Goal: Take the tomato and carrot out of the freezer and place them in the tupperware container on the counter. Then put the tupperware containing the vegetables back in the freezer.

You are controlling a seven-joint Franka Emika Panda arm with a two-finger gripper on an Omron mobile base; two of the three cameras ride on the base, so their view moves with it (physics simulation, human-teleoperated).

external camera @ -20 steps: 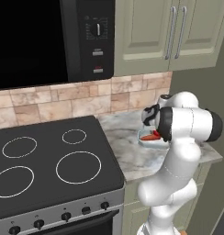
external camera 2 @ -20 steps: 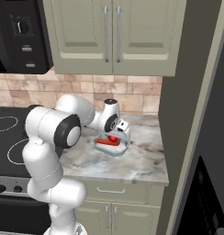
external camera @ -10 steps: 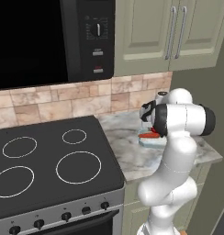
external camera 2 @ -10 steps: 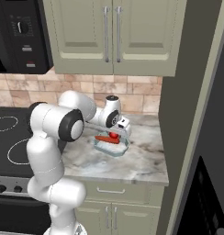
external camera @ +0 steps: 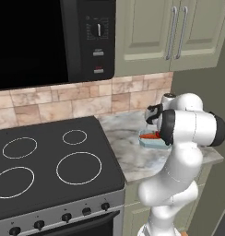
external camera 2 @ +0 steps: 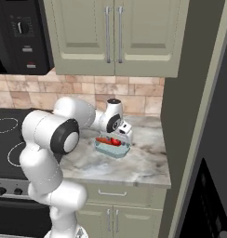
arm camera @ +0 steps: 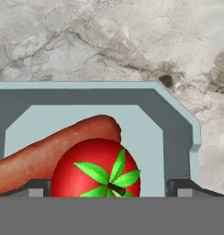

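A simulated kitchen, seen from two cameras behind a white robot arm and one on its hand. One pale blue-grey container (external camera 2: pixel 113 148) sits on the marble bench (external camera 2: pixel 134 165), near the middle of the strip between the black stovetop (external camera: pixel 45 161) and the tall dark freezer (external camera 2: pixel 199 116) at the bench's right end. Inside the container lie one tomato (arm camera: pixel 96 169) and one carrot (arm camera: pixel 49 151). The tomato is a red ball with a green leafy top, and it rests against the carrot, which runs from the tray's middle off toward one side. The arm reaches over the bench with its pincer (external camera 2: pixel 123 133) just above the container, pointing down into it. In the hand camera the two dark fingertips (arm camera: pixel 35 188) stand well apart, one on either side of the tomato. By this reading both vegetables are already in the tray, and the step in hand is taking hold of the container itself. The next move likely calls for shifting the pincer to one wall of the tray, closing on its rim, and lifting it level so neither vegetable rolls out. The tray would then go to the freezer, whose door looks partly open in the right camera, though its shelves are hidden.
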